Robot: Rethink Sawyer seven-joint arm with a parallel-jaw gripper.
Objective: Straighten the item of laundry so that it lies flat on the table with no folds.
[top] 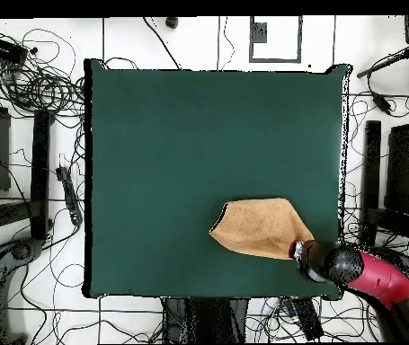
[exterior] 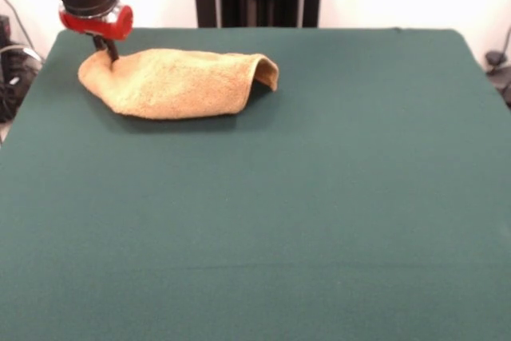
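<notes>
Currently your gripper [exterior: 106, 48] sits down at one end corner of the towel [exterior: 176, 81]; whether it is clamped on the cloth or merely touching, you cannot tell from either view. From there the towel's long axis runs straight away from the gripper, parallel to the robot-side edge of the table [exterior: 319, 221], ending in a curled-over lip at the opposite end. Judgement: any flattening pull should go along that axis, away from the lip.
</notes>
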